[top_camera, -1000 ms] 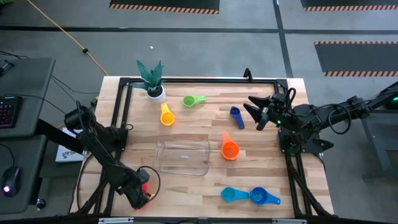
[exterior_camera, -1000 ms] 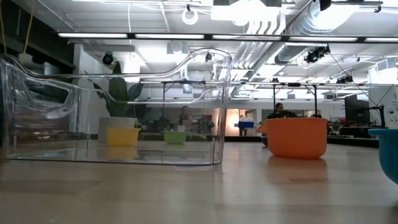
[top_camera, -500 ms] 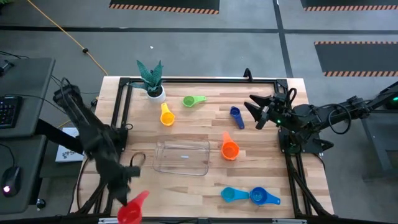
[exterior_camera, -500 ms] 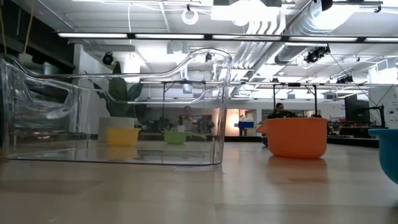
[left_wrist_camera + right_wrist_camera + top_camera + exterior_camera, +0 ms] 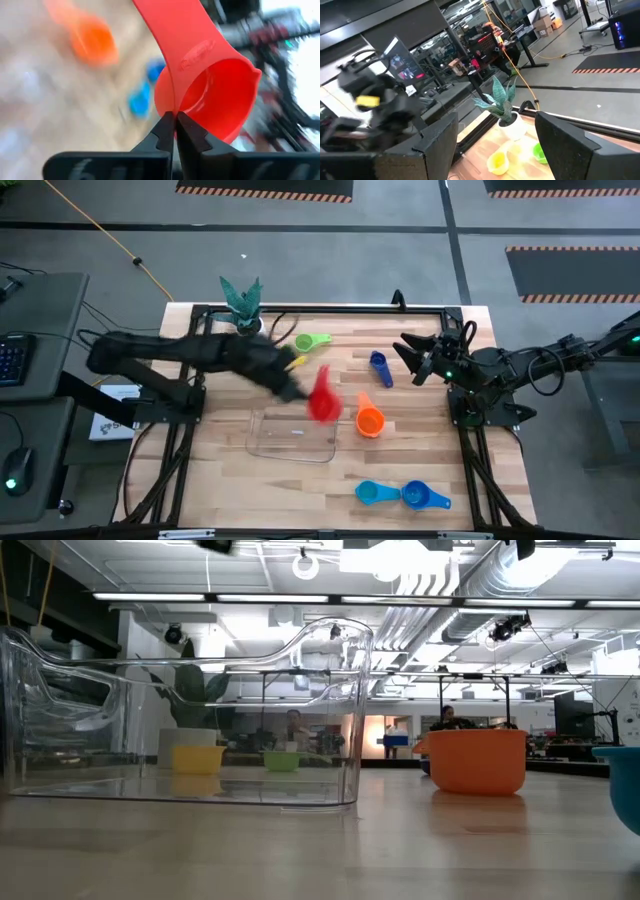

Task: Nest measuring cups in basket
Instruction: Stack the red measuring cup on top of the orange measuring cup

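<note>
Red measuring cup (image 5: 210,95), round-bowled with a flat handle, is pinched by the left gripper (image 5: 292,390) above the clear basket (image 5: 293,434); the right gripper (image 5: 415,355) is held wide open at the table's right edge

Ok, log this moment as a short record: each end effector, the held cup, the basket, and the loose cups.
left end effector: shut on red cup, above the basket's far right edge
red cup: held, off the table
right end effector: open, waiting at the table's right side
basket: mid-table, no cups inside
loose cups: orange cup, yellow cup, green cup, dark blue cup, light blue cup, mid-blue cup
</note>
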Controlling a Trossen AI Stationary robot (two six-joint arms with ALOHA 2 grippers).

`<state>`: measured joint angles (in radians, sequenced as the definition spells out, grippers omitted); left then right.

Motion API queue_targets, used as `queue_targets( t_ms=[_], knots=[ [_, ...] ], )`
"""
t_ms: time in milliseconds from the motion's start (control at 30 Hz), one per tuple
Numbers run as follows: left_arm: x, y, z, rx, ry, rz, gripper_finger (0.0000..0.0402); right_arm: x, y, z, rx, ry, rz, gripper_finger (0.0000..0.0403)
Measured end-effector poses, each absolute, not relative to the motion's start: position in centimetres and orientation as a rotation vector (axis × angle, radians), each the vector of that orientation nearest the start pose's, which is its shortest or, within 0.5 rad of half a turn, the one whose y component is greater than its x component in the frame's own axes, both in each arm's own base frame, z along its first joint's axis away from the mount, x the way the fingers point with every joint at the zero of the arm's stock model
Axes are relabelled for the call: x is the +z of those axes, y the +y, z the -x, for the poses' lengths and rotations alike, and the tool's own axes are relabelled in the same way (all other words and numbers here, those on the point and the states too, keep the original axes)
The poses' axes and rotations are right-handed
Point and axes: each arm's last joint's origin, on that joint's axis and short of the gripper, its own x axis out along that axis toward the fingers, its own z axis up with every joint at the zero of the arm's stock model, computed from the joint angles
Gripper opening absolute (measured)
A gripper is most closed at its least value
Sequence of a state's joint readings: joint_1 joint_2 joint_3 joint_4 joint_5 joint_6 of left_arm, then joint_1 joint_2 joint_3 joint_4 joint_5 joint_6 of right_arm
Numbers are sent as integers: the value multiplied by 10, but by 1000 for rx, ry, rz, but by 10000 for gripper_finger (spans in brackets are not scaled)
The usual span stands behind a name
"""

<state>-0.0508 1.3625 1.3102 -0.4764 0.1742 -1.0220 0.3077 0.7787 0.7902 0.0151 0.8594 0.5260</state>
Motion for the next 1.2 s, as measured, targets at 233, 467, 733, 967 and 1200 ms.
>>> queue_targets(
  t_ms=[233, 467, 733, 967, 1200],
  knots=[
    [332, -2, -365, 255, 410, 984, 1, 354, 28, -162, -531, -167, -526, 256],
    [270, -15, -405, 422, 439, 1005, 0, 355, 28, -161, -567, -188, -532, 256],
    [234, -26, -435, 383, 520, 1057, 0, 356, 27, -161, -602, -207, -537, 256],
    [218, -27, -443, 413, 626, 991, 0, 357, 27, -161, -600, -211, -543, 256],
    [214, -37, -439, 408, 693, 939, 0, 357, 27, -161, -599, -212, -542, 256]
  ],
)
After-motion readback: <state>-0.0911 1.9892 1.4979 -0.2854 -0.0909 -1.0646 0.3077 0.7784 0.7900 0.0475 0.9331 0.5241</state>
